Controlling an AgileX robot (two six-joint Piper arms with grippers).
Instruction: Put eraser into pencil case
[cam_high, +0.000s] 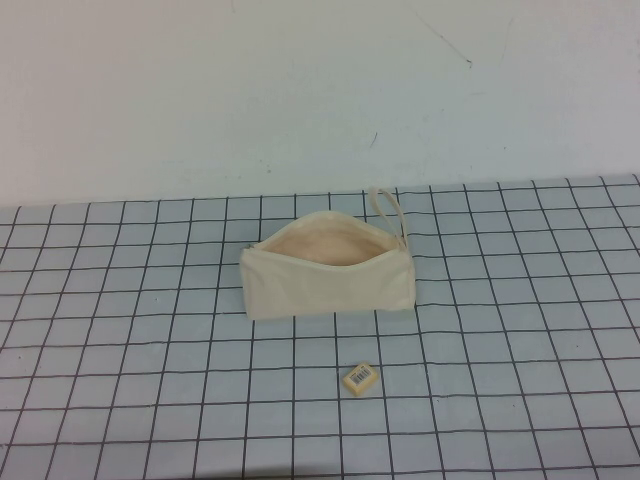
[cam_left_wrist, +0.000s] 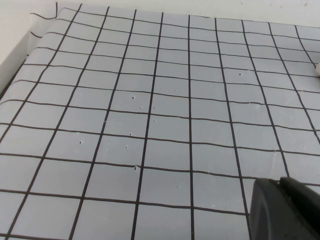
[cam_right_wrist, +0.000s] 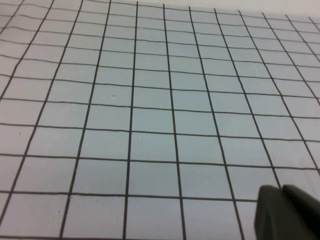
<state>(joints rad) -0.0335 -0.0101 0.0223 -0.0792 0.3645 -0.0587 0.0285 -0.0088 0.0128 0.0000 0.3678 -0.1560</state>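
Note:
The pencil case (cam_high: 328, 268) is a cream-white fabric pouch lying near the middle of the grid mat in the high view. Its zip is open, the peach lining shows, and a loop strap (cam_high: 386, 207) sits at its far right end. The eraser (cam_high: 360, 377) is a tiny pale yellow block with a barcode label, lying on the mat a short way in front of the pouch. Neither arm shows in the high view. My left gripper (cam_left_wrist: 280, 181) is shut and empty over bare mat. My right gripper (cam_right_wrist: 281, 189) is shut and empty over bare mat.
The grey mat (cam_high: 150, 330) with black grid lines covers the table up to a white wall (cam_high: 300, 90) behind. A small pale thing (cam_left_wrist: 317, 70) peeks in at the edge of the left wrist view. The mat's edge (cam_left_wrist: 20, 65) meets a white surface there.

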